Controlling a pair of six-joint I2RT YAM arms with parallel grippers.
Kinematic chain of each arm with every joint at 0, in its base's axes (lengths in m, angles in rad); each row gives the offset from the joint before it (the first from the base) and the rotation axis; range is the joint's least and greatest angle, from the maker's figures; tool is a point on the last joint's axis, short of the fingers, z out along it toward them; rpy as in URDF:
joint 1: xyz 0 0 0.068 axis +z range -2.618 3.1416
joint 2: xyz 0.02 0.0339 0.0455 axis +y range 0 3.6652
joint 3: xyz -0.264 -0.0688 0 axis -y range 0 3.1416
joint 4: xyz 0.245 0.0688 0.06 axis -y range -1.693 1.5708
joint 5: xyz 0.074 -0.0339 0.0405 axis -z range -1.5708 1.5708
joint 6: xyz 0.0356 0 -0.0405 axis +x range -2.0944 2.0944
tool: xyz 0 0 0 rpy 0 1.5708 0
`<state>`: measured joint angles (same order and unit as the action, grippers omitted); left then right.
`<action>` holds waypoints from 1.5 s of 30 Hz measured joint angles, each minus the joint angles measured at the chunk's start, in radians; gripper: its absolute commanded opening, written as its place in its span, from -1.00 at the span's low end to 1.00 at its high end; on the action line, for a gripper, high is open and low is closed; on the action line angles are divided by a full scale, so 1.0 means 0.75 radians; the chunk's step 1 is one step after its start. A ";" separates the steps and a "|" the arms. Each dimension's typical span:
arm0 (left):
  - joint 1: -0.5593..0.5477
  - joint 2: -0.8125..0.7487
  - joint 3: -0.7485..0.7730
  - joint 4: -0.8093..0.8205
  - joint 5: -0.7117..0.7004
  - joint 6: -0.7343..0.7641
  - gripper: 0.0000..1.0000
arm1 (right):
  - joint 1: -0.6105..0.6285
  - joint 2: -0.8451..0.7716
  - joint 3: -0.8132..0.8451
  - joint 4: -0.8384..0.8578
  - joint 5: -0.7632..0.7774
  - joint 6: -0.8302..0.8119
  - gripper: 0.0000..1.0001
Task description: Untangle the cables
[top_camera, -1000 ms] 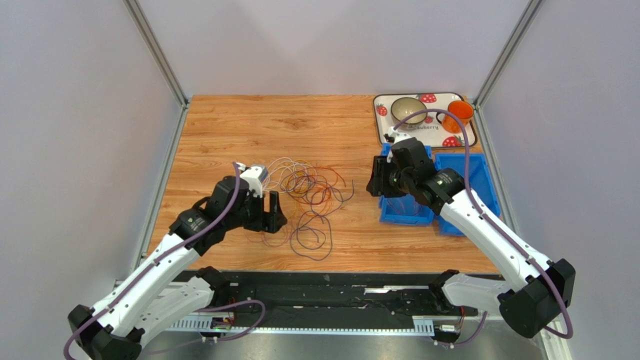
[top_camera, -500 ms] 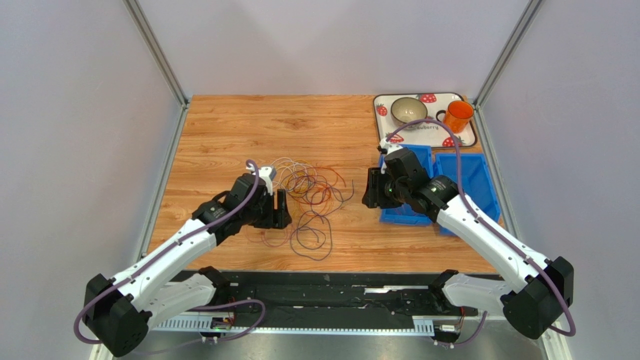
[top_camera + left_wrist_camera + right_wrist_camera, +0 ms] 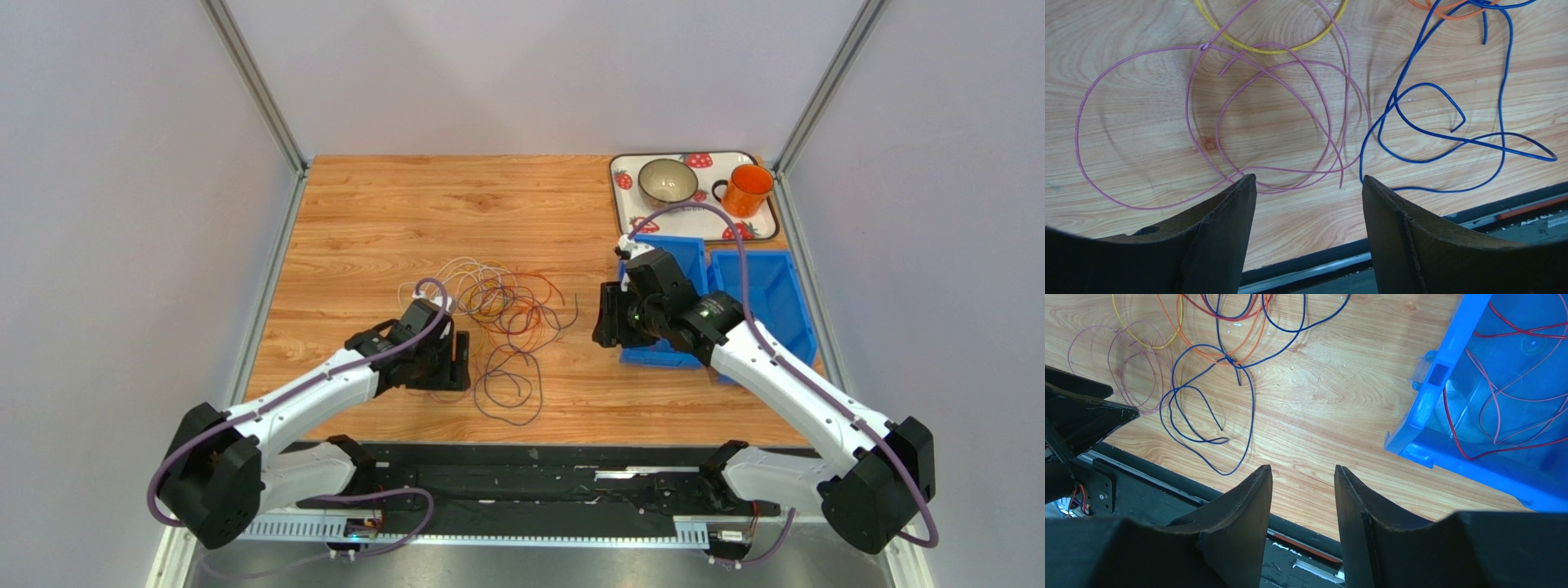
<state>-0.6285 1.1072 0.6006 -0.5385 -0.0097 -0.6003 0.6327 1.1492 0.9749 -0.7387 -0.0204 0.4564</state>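
Note:
The cables [image 3: 505, 316] lie in loose tangled loops at mid-table: white, yellow, orange, red, purple and dark ones. My left gripper [image 3: 460, 363] hangs low at the tangle's near-left edge, open, with nothing between its fingers. In the left wrist view a pink-purple cable [image 3: 1203, 46] loops just beyond the left gripper [image 3: 1309, 180], with a blue cable [image 3: 1502, 92] to its right and a yellow cable [image 3: 1272, 51] farther off. My right gripper [image 3: 604, 316] is right of the tangle, open and empty. The right gripper [image 3: 1303, 468] points at bare wood near the table's front edge.
A blue bin [image 3: 1438, 398] beside my right gripper holds a red cable [image 3: 1499, 447]. A second blue bin [image 3: 767, 288] stands to its right. A strawberry tray [image 3: 622, 196] at the back right carries a bowl [image 3: 667, 181] and an orange cup [image 3: 747, 189].
My left arm has moved lower along the tangle's near-left side, its jaws narrowing slightly. My right arm has shifted a little nearer.

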 measured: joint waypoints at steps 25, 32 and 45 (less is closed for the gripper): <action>-0.213 0.266 0.048 0.009 -0.191 -0.047 0.36 | 0.000 -0.002 -0.039 0.024 -0.009 -0.011 -0.11; -0.251 0.307 0.090 -0.113 -0.287 -0.095 0.35 | 0.000 -0.030 -0.049 0.024 -0.009 -0.012 -0.10; -0.346 0.338 0.195 -0.195 -0.437 -0.067 0.55 | 0.000 -0.062 -0.082 0.023 -0.007 -0.016 -0.11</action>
<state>-0.8879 1.3605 0.7471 -0.6846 -0.3374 -0.6502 0.6327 1.1027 0.9131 -0.7212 -0.0254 0.4446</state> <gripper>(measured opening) 0.721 0.448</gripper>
